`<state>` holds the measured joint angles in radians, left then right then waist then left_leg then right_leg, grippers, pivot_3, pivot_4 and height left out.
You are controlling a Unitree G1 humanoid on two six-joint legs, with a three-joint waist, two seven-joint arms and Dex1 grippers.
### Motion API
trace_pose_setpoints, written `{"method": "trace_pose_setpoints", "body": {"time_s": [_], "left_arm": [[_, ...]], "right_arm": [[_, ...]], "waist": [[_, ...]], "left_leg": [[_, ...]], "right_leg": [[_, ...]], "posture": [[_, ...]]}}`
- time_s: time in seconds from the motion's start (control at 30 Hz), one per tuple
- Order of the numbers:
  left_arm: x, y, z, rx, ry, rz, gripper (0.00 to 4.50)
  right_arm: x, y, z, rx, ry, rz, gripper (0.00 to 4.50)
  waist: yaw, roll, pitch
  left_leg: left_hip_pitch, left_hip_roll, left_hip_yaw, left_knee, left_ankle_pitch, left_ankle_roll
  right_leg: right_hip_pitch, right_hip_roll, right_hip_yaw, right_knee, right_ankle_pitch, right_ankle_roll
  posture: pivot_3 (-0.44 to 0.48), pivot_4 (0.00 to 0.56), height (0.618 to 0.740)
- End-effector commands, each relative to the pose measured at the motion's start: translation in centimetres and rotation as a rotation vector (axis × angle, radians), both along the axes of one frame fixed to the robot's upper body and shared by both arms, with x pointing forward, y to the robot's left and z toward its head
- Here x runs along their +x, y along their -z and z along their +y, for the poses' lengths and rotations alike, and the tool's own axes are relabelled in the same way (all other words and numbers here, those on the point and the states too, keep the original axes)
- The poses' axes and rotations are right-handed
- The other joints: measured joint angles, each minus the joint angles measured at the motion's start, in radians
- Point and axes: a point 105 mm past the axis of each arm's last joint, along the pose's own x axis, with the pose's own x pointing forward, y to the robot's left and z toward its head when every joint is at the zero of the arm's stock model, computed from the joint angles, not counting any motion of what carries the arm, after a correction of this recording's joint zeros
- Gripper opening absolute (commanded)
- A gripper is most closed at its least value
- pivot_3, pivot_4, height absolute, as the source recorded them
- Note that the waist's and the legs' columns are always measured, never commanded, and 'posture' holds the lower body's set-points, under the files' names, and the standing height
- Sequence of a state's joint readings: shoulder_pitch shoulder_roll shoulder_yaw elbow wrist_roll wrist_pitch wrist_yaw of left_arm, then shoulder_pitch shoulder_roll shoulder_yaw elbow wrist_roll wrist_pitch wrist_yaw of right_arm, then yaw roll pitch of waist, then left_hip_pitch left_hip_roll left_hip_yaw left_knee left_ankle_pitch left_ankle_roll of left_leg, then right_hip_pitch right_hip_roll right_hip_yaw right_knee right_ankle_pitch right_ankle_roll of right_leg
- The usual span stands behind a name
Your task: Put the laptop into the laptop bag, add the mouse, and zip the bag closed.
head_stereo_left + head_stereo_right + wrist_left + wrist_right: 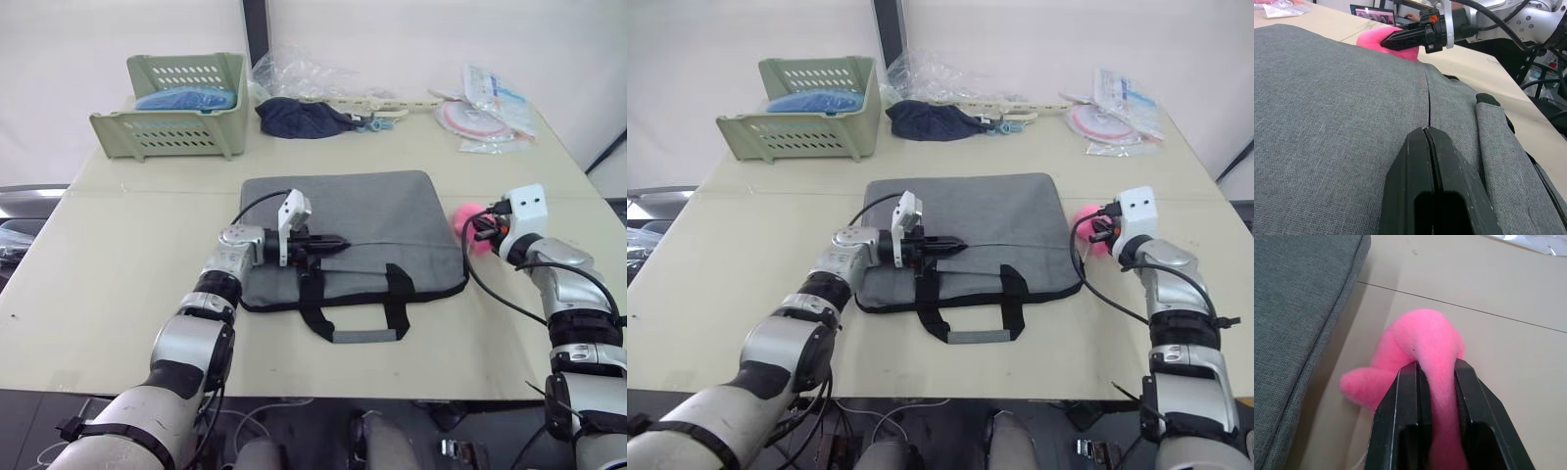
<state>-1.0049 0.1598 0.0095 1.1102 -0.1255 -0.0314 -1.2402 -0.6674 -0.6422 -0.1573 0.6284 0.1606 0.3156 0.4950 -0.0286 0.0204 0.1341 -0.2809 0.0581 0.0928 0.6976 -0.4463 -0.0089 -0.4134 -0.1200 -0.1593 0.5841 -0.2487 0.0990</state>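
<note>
The grey laptop bag (392,211) lies flat at the table's middle, its black handles (358,318) pointing toward me. My left gripper (338,241) rests on top of the bag, shut, with its tips at the thin zipper seam (1428,93) that runs off to the right. I cannot tell whether anything is pinched between its fingers. At the bag's right edge my right gripper (1436,363) is shut on a pink fluffy toy mouse lying on the table. The laptop is out of view.
A green slatted basket (176,132) holding something blue stands at the back left. A dark navy cloth bundle (299,117) and clear plastic wrapping lie behind the bag. Packets in plastic (490,113) sit at the back right.
</note>
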Motion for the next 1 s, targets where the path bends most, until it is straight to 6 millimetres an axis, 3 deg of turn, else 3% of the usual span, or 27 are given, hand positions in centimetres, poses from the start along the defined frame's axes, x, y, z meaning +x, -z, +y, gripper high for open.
{"method": "trace_pose_setpoints", "body": {"time_s": [0.03, 0.17, 0.4, 0.5, 0.6, 0.7, 0.73, 0.83, 1.0], "left_arm": [[-2.3, 6.0, 0.5, 0.123, 0.032, 0.204, 0.0], [-2.3, 5.8, 0.4, 0.122, 0.033, 0.2, 0.0], [-1.4, 4.9, 1.0, 0.107, -0.015, 0.165, 0.0], [-0.8, 3.6, 1.4, 0.086, -0.028, 0.123, 0.75], [-0.2, 1.7, 1.8, 0.061, -0.038, 0.062, 2.14], [0.3, -0.4, 2.3, 0.002, -0.051, 0.037, 3.42], [0.6, -2.3, 3.0, -0.026, -0.065, -0.012, 3.9], [1.0, -7.3, 5.2, -0.082, -0.128, -0.137, 3.9], [-0.3, -14.8, 9.1, -0.143, -0.226, -0.269, 3.9]], "right_arm": [[-0.4, -1.4, 0.4, -0.019, -0.043, -0.04, 1.95], [-1.2, -1.6, 0.7, -0.02, -0.054, -0.043, 3.64], [-3.2, -4.5, 0.0, -0.042, -0.036, -0.094, 3.64], [-4.1, -5.9, -0.2, -0.052, -0.033, -0.113, 3.68], [-5.1, -7.1, 0.3, -0.069, -0.052, -0.129, 3.68], [-5.9, -8.0, 0.9, -0.073, -0.058, -0.137, 3.68], [-6.4, -8.8, 1.3, -0.082, -0.074, -0.149, 3.68], [-7.5, -10.8, 2.3, -0.105, -0.119, -0.17, 3.68], [-8.7, -12.4, 4.0, -0.14, -0.233, -0.144, 3.68]], "waist": [[0.0, 0.0, 0.0], [0.001, 0.0, 0.0], [0.002, 0.002, 0.001], [0.001, 0.002, 0.001], [0.001, 0.002, 0.003], [-0.003, 0.002, 0.007], [-0.003, 0.002, 0.008], [-0.002, 0.002, 0.024], [0.002, -0.001, 0.027]], "left_leg": [[0.0, 0.0, 0.0, 0.0, 0.0, 0.0], [0.0, 0.0, 0.0, 0.0, 0.0, 0.0], [0.0, 0.0, 0.0, 0.0, 0.0, 0.0], [0.0, 0.0, -0.001, 0.0, 0.0, 0.0], [0.0, 0.001, -0.001, 0.0, 0.0, 0.0], [-0.001, 0.001, 0.0, 0.0, 0.0, 0.0], [-0.002, 0.001, 0.0, 0.0, 0.0, 0.0], [-0.004, 0.001, 0.0, 0.001, 0.0, -0.001], [-0.019, 0.0, 0.001, 0.003, 0.002, -0.004]], "right_leg": [[0.0, 0.0, 0.0, 0.0, 0.0, 0.0], [0.0, 0.0, 0.0, 0.0, 0.0, 0.0], [0.0, 0.0, 0.0, 0.0, 0.0, 0.0], [0.0, 0.0, 0.0, -0.001, 0.0, 0.0], [-0.001, 0.0, 0.0, 0.0, 0.0, 0.0], [-0.002, 0.0, 0.0, 0.001, 0.0, 0.0], [-0.003, 0.0, 0.001, 0.001, 0.0, 0.0], [-0.006, 0.0, 0.002, 0.003, 0.0, 0.0], [-0.03, 0.001, 0.001, 0.009, 0.0, 0.0]], "posture": [[0.0, 0.15, 0.74], [0.0, 0.15, 0.74], [0.0, 0.15, 0.74], [0.0, 0.15, 0.74], [0.0, 0.15, 0.74], [0.0, 0.15, 0.74], [0.0, 0.15, 0.74], [0.0, 0.15, 0.74], [0.0, 0.15, 0.74]]}}
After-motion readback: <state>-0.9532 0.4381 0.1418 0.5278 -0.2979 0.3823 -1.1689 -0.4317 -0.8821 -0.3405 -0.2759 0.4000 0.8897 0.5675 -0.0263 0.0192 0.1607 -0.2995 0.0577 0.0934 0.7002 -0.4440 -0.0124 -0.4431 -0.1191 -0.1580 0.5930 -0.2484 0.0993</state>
